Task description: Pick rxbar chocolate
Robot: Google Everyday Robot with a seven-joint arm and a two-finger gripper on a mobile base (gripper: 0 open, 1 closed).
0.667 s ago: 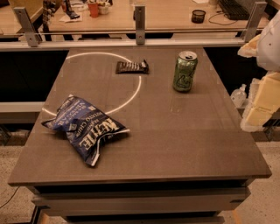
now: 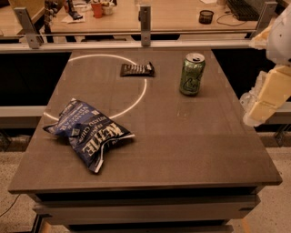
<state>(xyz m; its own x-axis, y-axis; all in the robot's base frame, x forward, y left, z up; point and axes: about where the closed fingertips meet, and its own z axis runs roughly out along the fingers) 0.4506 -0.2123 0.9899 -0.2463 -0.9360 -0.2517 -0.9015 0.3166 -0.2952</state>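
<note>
A: Far left first, what do we have?

B: Blue Kettle chip bag (image 2: 88, 134), crumpled, lying flat on the grey table (image 2: 182, 150). It is well to the left of the gripper and nearer the front edge.

A: And the white ring (image 2: 144, 88)?

B: We log it as a thin line on the tabletop, left half. The bag covers its near-left arc.

A: Task item?

B: The rxbar chocolate (image 2: 137, 69), dark wrapper with pale lettering, lies flat across the ring's far-right arc. It is well left of the gripper and farther back, with nothing touching it.

A: Next one over?

B: A green can (image 2: 192, 74), upright, apart from the bar. It stands between the bar and the gripper, closer to the bar's depth.

A: Gripper?

B: We see the gripper (image 2: 266, 98) as cream-coloured pieces at the frame's right side, hanging just past the table's right edge and clear of every item. Its grip is spread wide open.

A: Anything behind?

B: A metal rail (image 2: 144, 44) runs along the far edge. Beyond it a wooden desk holds a red cup (image 2: 97, 9) on the left and a dark pot (image 2: 206, 17) on the right, far behind the gripper.
</note>
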